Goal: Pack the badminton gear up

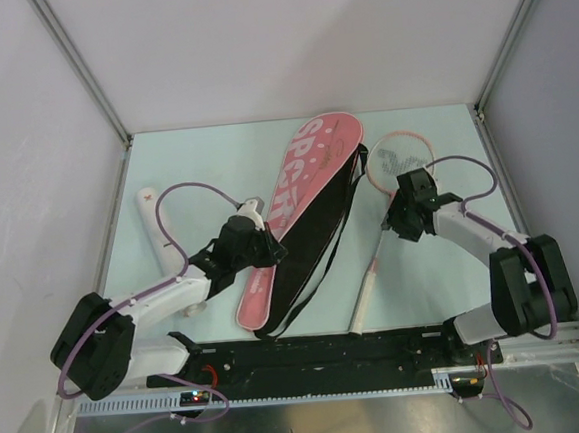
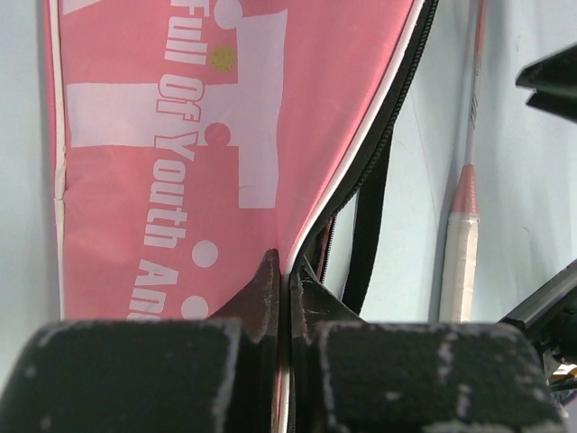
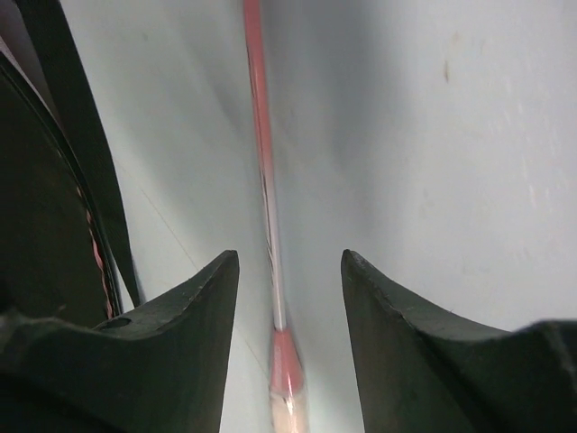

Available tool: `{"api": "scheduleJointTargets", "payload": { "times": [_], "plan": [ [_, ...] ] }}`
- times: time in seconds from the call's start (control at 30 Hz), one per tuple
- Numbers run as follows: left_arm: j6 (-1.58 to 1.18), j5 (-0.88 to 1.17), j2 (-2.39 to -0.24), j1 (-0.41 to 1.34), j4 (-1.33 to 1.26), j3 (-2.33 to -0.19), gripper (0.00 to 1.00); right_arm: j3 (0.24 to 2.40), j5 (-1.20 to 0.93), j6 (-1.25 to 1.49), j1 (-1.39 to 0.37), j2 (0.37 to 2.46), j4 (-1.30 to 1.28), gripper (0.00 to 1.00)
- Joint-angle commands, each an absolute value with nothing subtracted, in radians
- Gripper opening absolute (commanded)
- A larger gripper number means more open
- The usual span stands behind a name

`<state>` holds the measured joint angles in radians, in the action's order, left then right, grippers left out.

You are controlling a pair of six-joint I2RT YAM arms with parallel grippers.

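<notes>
One risk: open right gripper (image 3: 288, 257) astride thin pink racket shaft (image 3: 260, 153) may close skewed; left gripper (image 2: 284, 271) pinches pink fabric bag (image 2: 162, 162).

We see a pale worktop (image 1: 194, 154) mid-frame, white walls (image 1: 295, 35) above, metal posts (image 1: 77, 63) in the upper corners, and a black rail (image 1: 321, 359) along the bottom.

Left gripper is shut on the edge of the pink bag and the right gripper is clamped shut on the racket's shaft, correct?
Not quite. The right gripper is not clamped: the right wrist view shows its jaws open, astride the racket's shaft with a gap on each side. The left gripper is shut on the edge of the pink bag, as you said.
</notes>
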<state>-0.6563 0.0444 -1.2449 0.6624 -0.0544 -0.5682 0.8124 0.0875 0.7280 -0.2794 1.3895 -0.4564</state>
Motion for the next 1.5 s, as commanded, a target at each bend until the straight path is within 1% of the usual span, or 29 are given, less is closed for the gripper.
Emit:
{"api": "scheduleJointTargets", "payload": {
  "times": [0.0,0.17,0.4,0.47,0.53,0.6,0.63,0.73,0.83,1.0,1.2,1.33,1.47],
  "plan": [
    [-0.698,0.08,-1.243,0.658,-0.137,-0.579,0.0,0.902,0.072,0.677,-0.224,1.493,-0.356,0.53],
    [-0.714,0.085,-1.244,0.658,-0.145,-0.581,0.0,0.968,0.062,0.711,-0.205,1.621,-0.349,0.5],
    [-0.706,0.122,-1.24,0.657,-0.17,-0.586,0.0,1.039,0.158,0.729,-0.243,1.734,-0.36,0.42],
    [-0.709,0.125,-1.238,0.658,-0.171,-0.594,0.0,1.055,0.184,0.739,-0.254,1.755,-0.376,0.38],
    [-0.716,0.131,-1.244,0.657,-0.172,-0.605,0.0,1.062,0.205,0.752,-0.259,1.768,-0.397,0.3],
    [-0.729,0.138,-1.256,0.658,-0.176,-0.62,0.0,1.062,0.217,0.754,-0.26,1.774,-0.41,0.19],
    [-0.737,0.142,-1.263,0.658,-0.179,-0.626,0.0,1.062,0.222,0.749,-0.26,1.77,-0.417,0.16],
    [-0.757,0.146,-1.289,0.658,-0.193,-0.645,0.0,1.052,0.243,0.729,-0.257,1.734,-0.442,0.09],
    [-0.768,0.142,-1.321,0.66,-0.211,-0.667,0.0,1.006,0.262,0.708,-0.26,1.645,-0.453,0.02],
    [-0.763,0.144,-1.397,0.665,-0.226,-0.733,0.0,0.923,0.267,0.689,-0.284,1.503,-0.478,0.0],
    [-0.735,0.166,-1.491,0.667,-0.23,-0.805,0.0,0.876,0.227,0.665,-0.361,1.355,-0.511,0.0],
    [-0.709,0.157,-1.512,0.671,-0.232,-0.816,0.0,0.866,0.193,0.678,-0.413,1.296,-0.536,0.0],
    [-0.693,0.153,-1.52,0.672,-0.236,-0.818,0.0,0.865,0.166,0.711,-0.458,1.285,-0.565,0.0]
  ]
}}
